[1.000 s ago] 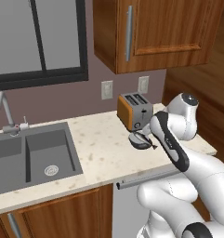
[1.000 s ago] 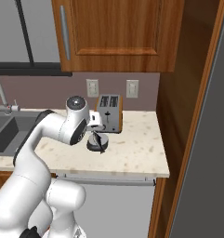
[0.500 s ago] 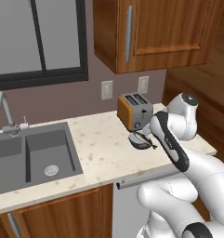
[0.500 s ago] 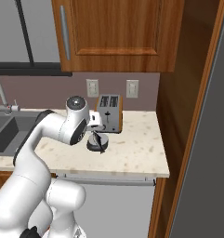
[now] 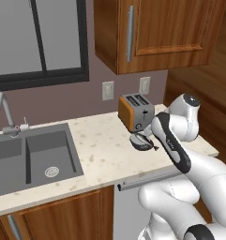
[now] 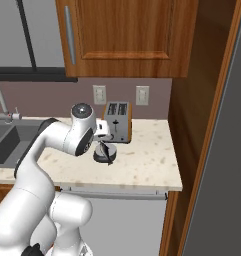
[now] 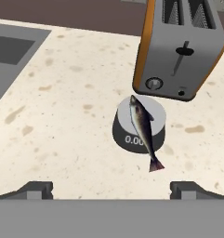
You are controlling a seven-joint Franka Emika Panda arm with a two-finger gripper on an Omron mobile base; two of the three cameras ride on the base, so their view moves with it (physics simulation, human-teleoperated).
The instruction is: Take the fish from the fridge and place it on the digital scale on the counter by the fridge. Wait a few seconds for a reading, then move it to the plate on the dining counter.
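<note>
Gripper hovers released, fingers spread, above the fish, which lies across the scale just before the toaster. Slim, probably slippery (light too); pinch mid-body, across its width.

One fish lies across one digital scale (its tail hanging past the rim toward 5 o'clock). One toaster stands just beyond, at 1 o'clock from the scale, with two slots on top. One sink has two basins and one faucet. Two wall outlets sit behind the toaster. One gripper shows two fingertips.
</note>
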